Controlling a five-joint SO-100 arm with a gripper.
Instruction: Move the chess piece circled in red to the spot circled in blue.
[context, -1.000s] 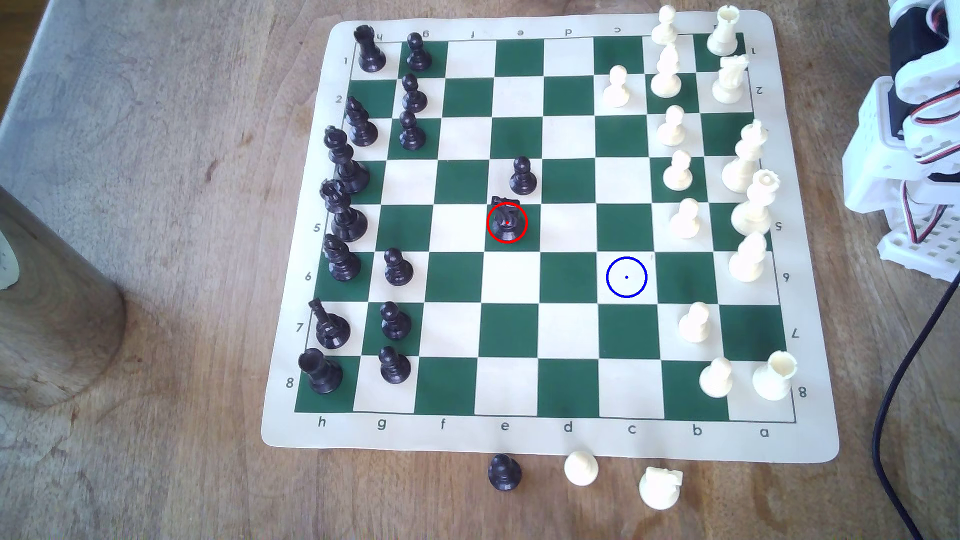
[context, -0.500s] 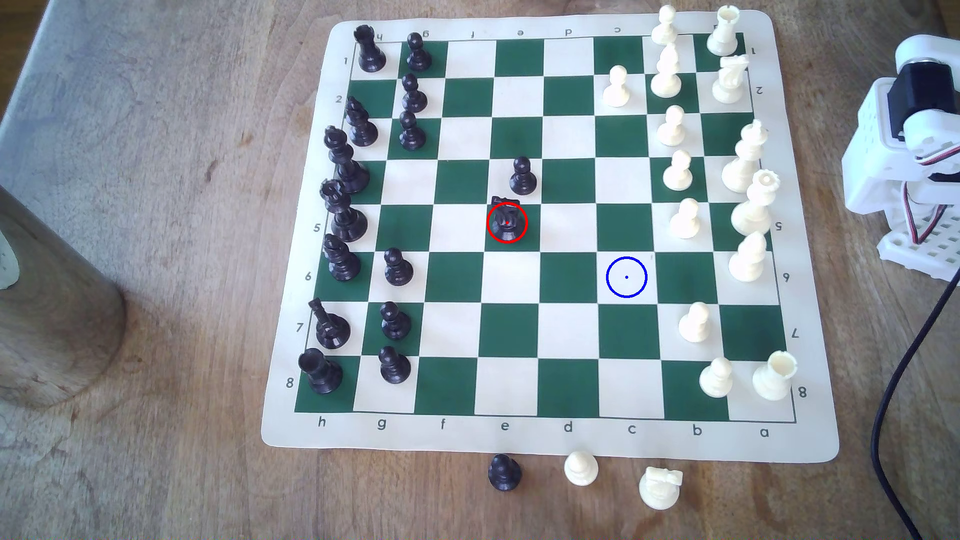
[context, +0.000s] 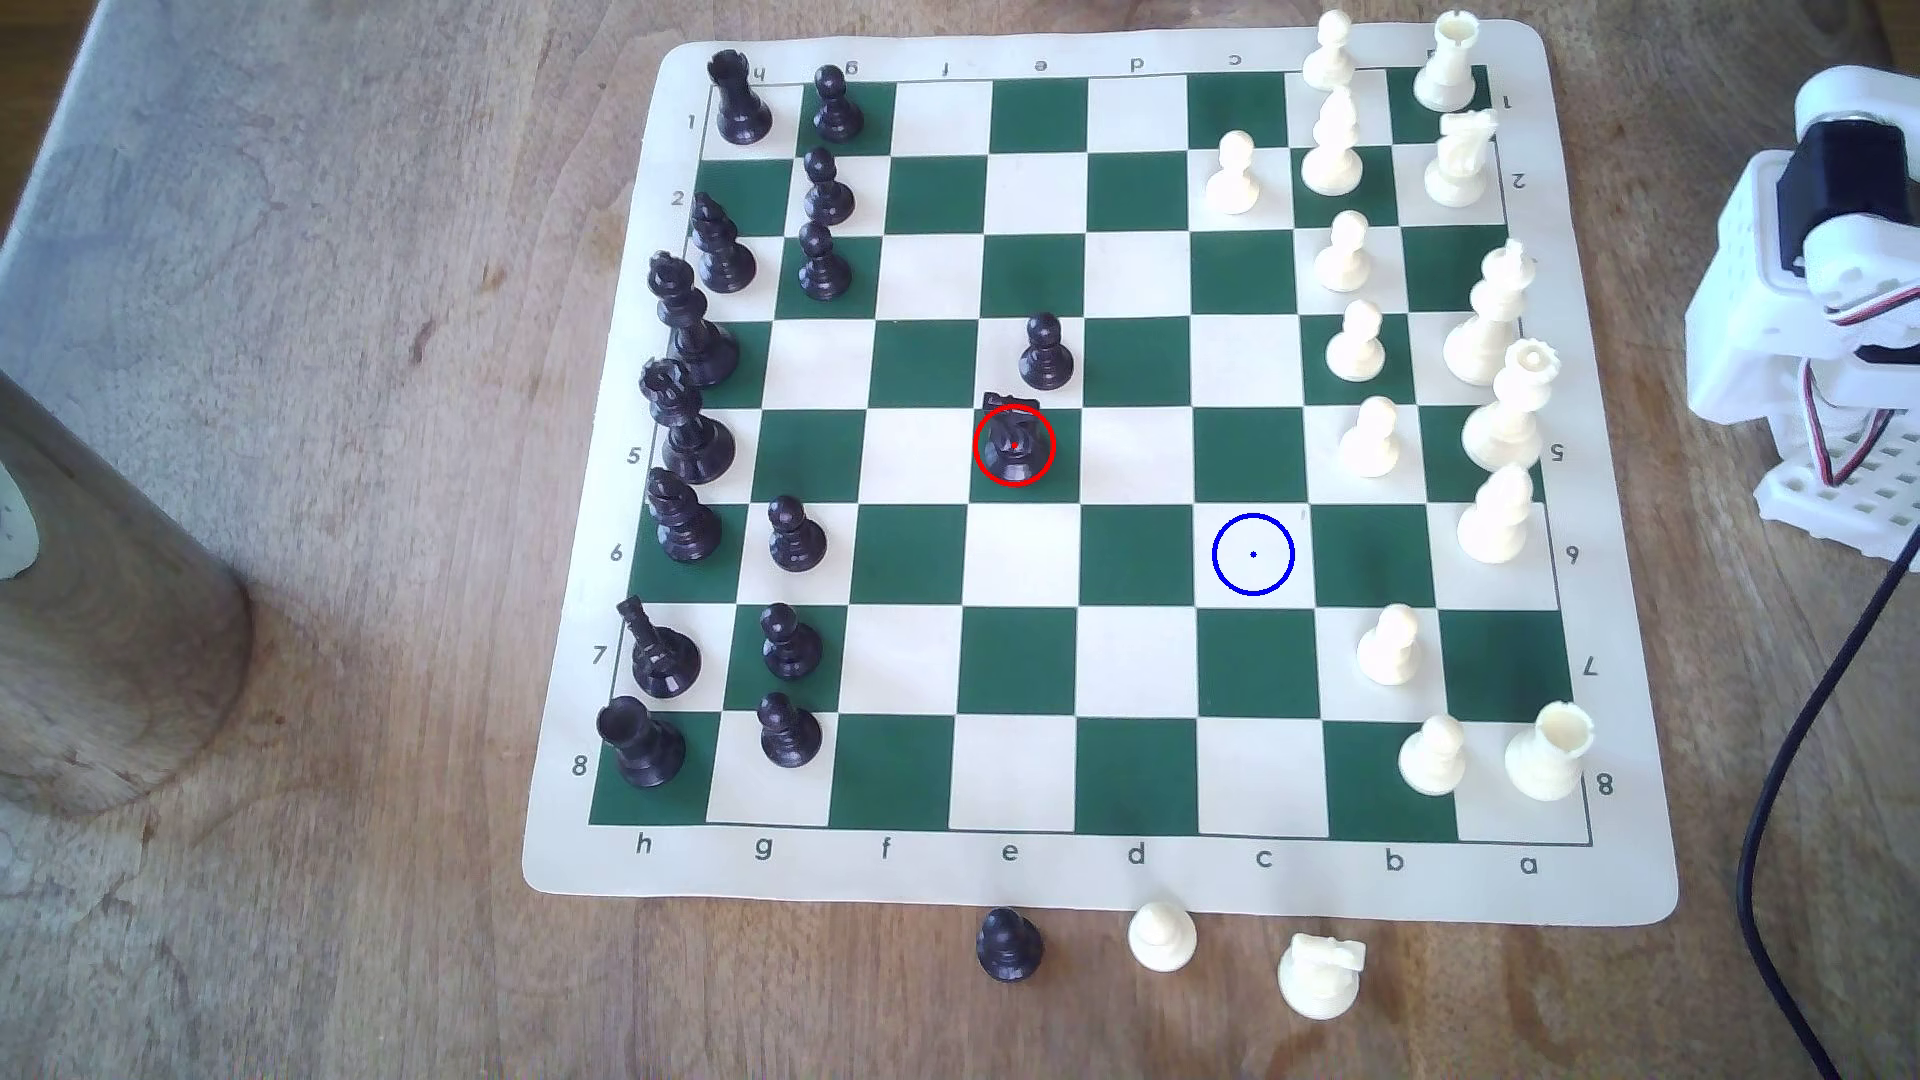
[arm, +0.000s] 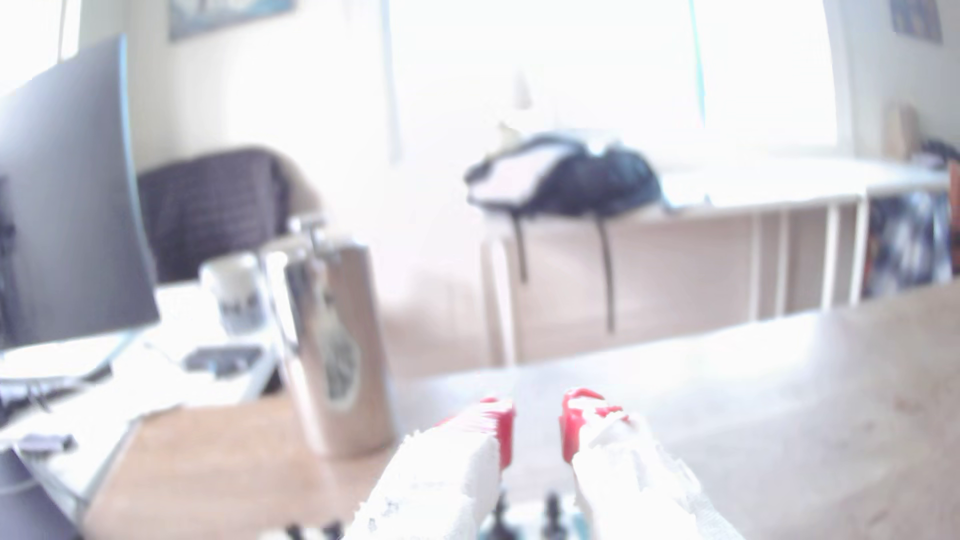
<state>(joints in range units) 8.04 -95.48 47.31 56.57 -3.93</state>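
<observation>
Nearest the wrist camera: tool (arm: 536, 427), red-tipped, jaws apart, empty, raised over the tabletop (arm: 779, 394). Mid-board: black knight (context: 1013, 441), upright on a green square inside the red ring. Farther toward the exterior view's right: blue-ringed square (context: 1253, 555), vacant.

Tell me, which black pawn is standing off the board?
The black pawn on the wooden table below the mat's bottom edge, beside two cream pieces. Every other black pawn stands on a square.

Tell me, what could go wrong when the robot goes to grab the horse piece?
The black pawn stands close beside the knight, so the open end effector could knock it over. Carrying the knight to the blue-ringed square, it might also brush the cream pawns nearby.
</observation>
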